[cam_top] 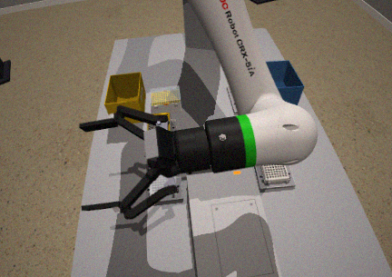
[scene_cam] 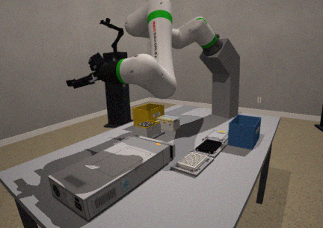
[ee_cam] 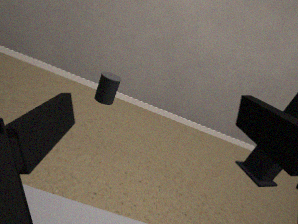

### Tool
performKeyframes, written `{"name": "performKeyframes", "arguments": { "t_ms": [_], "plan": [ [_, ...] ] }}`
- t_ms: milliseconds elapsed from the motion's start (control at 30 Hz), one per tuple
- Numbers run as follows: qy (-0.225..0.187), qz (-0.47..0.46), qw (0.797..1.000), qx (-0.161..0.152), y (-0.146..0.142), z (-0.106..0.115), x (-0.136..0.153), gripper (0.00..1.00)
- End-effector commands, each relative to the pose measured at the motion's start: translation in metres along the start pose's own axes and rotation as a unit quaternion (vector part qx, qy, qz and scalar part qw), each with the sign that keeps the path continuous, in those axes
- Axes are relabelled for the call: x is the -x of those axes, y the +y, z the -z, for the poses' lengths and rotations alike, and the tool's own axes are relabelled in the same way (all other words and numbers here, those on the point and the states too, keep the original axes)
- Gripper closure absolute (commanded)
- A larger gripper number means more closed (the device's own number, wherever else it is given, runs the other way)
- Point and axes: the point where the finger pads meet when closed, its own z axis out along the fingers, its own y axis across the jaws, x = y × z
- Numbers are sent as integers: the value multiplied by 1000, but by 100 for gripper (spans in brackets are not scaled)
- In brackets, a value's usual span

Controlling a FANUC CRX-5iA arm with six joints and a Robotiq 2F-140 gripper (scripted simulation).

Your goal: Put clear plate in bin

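Note:
My gripper [cam_top: 93, 165] is open wide and empty. It hangs high above the bench and points sideways past the bench's long edge. The wrist view shows floor, wall, a small dark cylinder and a bit of the bench edge between the two fingers. The yellow waste bin W1 [cam_top: 124, 92] stands upright near the far left of the bench; it also shows in the exterior view [scene_cam: 148, 113]. A clear plate [cam_top: 164, 97] sits on a nest just right of the bin, also seen in the exterior view [scene_cam: 168, 122]. I read no nest labels, so I cannot tell which nest is N2.
A darker plate [scene_cam: 147, 125] lies in front of the yellow bin. A white plate [scene_cam: 192, 160], a black plate [scene_cam: 208, 146] and a pale plate [scene_cam: 217, 135] line up toward the blue bin [scene_cam: 244, 131]. A large grey box unit [scene_cam: 108, 169] fills the near end.

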Motion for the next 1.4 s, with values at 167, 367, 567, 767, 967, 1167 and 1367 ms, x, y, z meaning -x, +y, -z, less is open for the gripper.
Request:
{"name": "performKeyframes", "arguments": {
  "t_ms": [167,367,567,767,967,1167,1367],
  "plan": [
    [0,-1,1000,0,0,0,-1,0],
    [0,-1,1000,0,0,0,-1,0],
    [-11,11,1000,-2,2,0,3,90],
    [-77,85,993,-17,14,3,31,90],
    [-134,149,979,-35,25,9,53,90],
    [-176,196,963,-53,35,16,69,90],
    [-217,241,943,-75,50,27,92,90]
  ]
}}
